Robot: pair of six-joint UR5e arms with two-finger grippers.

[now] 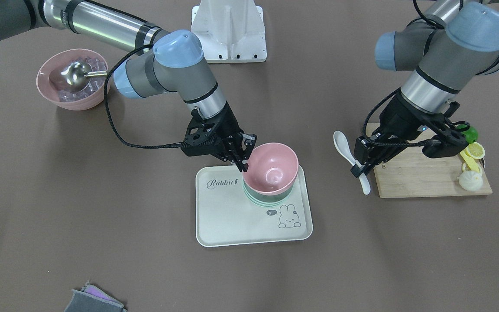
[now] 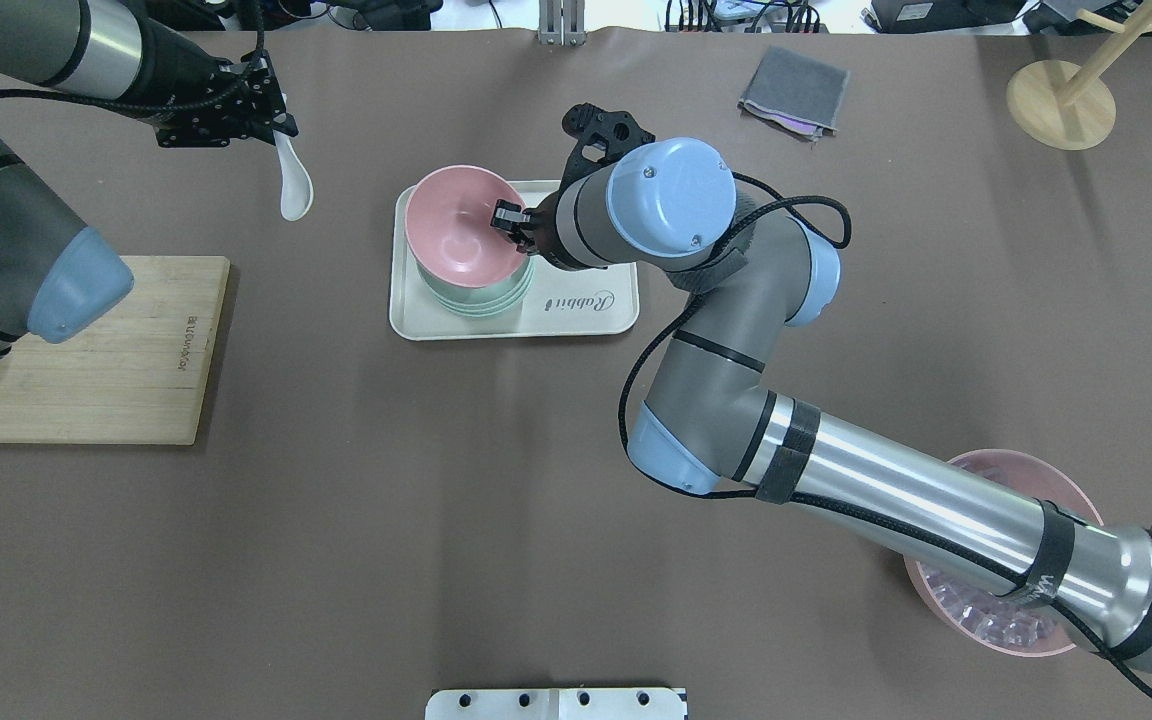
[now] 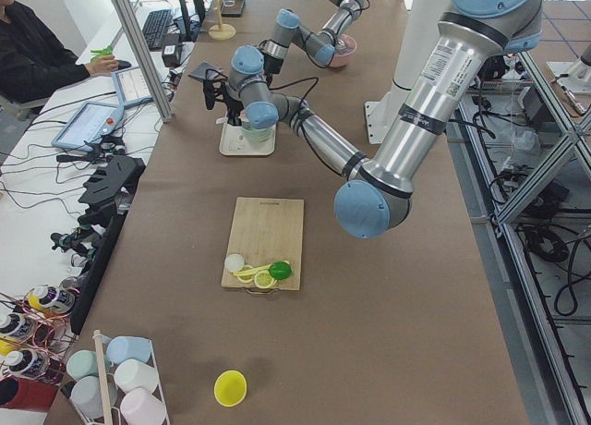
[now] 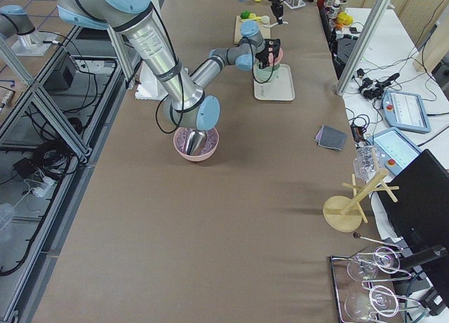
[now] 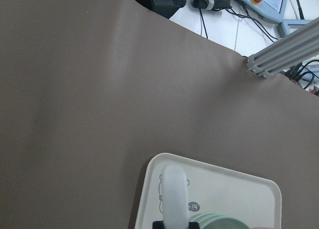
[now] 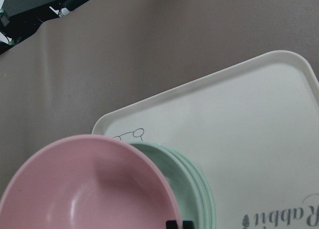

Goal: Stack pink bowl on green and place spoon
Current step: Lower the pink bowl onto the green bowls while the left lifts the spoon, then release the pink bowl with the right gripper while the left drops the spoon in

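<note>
You have the right gripper pinching the rim of the pink bowl at centre frame. The bowl is nested in the green bowl on the tray. Only the right wrist view shows several green rims layered. Centre right, the left gripper clamps the spoon, with bare table between it and the tray.

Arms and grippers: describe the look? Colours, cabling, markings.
The right arm and left arm match: silver tube links, grey joint housings, pale blue end caps. Black straps ring the right arm's tube; a loose black cable runs to each wrist. The right gripper and left gripper are black open-frame units with two slim fingers.
</note>
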